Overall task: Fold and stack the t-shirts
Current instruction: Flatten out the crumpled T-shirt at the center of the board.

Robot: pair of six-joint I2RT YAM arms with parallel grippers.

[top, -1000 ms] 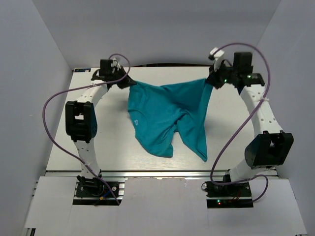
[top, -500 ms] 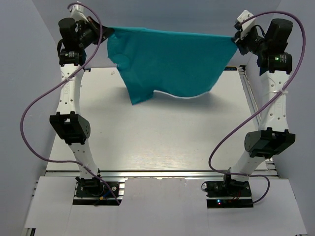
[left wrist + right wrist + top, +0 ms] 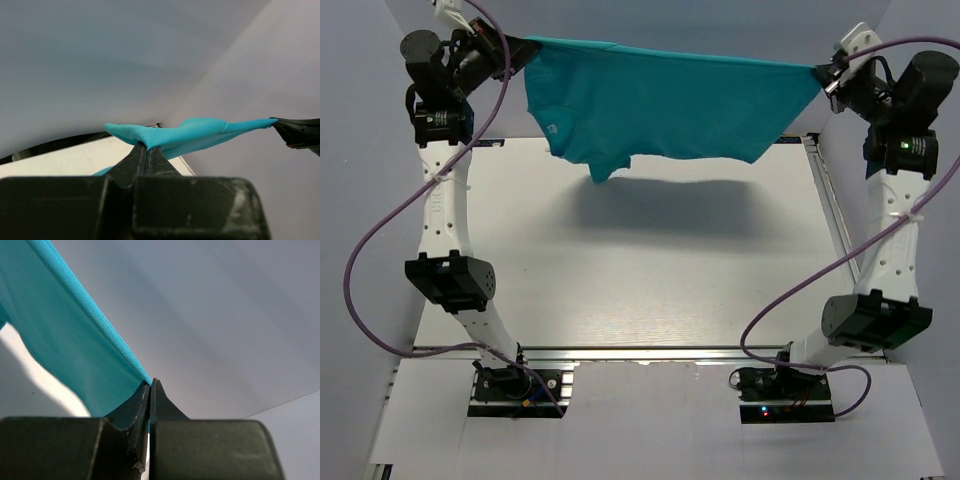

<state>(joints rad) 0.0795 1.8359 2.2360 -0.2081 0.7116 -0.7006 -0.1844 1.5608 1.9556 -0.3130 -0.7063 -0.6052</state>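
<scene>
Teal t-shirt (image 3: 660,105) stretched taut in the air between the two raised arms, well above the table (image 3: 650,280). The left gripper (image 3: 519,48) pinches one top corner and the right gripper (image 3: 821,76) the other, each pressed together on fabric; a sleeve hangs lowest.

One teal t-shirt (image 3: 660,105), two black-and-white arms, left arm (image 3: 442,215) and right arm (image 3: 895,240), two hands, left hand (image 3: 515,50) and right hand (image 3: 823,78), two purple cables (image 3: 350,285), one looping beside each arm, one white worktop (image 3: 650,270), two black base units (image 3: 515,385) at its near edge.
</scene>
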